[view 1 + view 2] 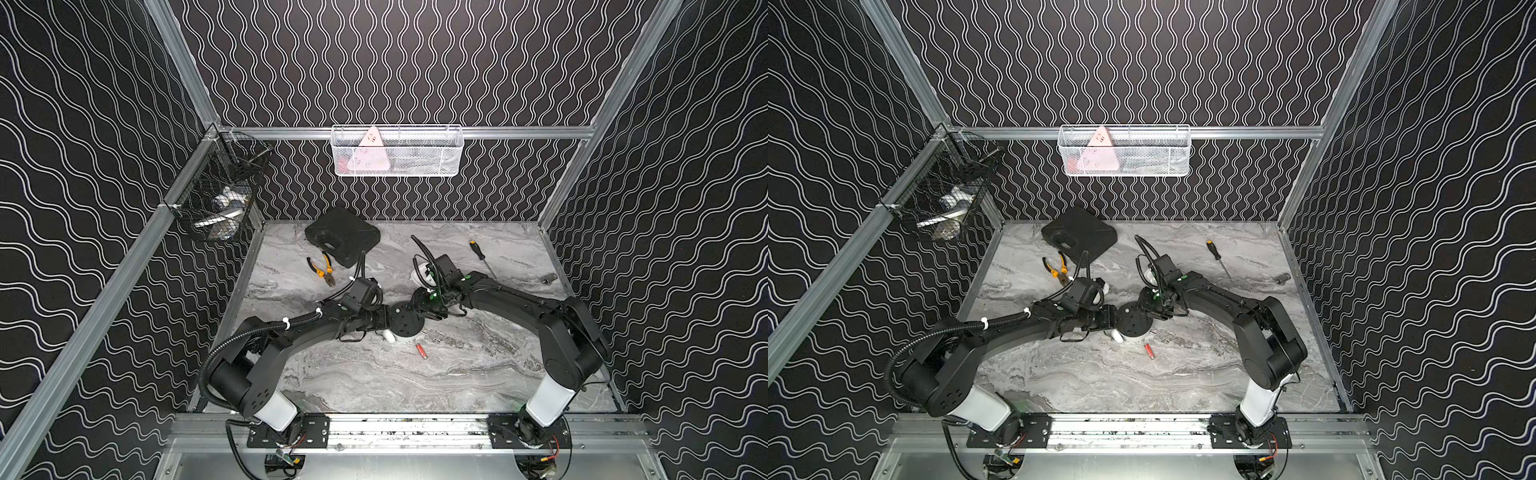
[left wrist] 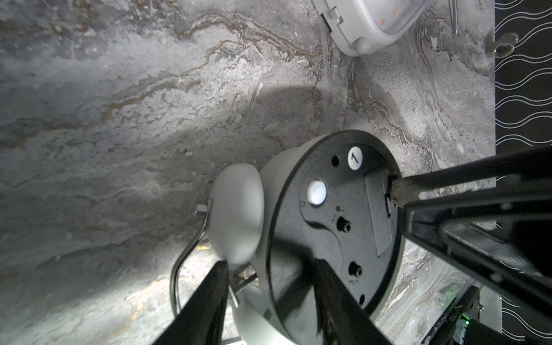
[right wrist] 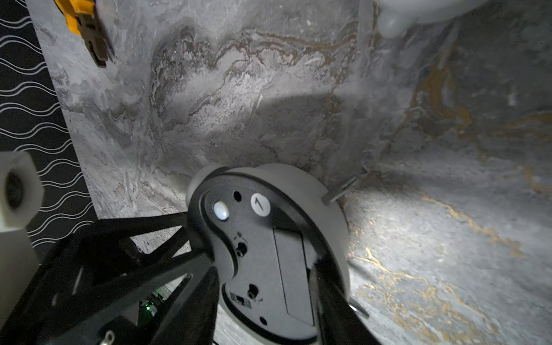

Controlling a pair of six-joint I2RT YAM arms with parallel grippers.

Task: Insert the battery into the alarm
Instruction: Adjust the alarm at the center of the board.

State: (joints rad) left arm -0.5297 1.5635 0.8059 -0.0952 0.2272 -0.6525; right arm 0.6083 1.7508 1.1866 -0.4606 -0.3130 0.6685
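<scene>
Black left gripper [image 2: 270,265] clamped across alarm [image 1: 406,322] rim. Right gripper [image 3: 265,271] jaws straddle alarm back, fingertip [image 2: 397,191] at battery cover [image 2: 378,215] edge; grip or mere touch, cannot tell. Cover detail in wrist views only. Red battery [image 1: 421,351] just beside alarm, toward arm bases, shows only in both top views. Marble table [image 1: 415,386] open beyond battery; pliers [image 1: 322,270] past alarm, left arm's side.

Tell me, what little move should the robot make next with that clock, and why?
Probably pry the battery cover off. The left gripper holds the alarm back-up, the cover looks shut, a fingertip of the right gripper sits at its edge, and the battery lies loose on the table.
</scene>
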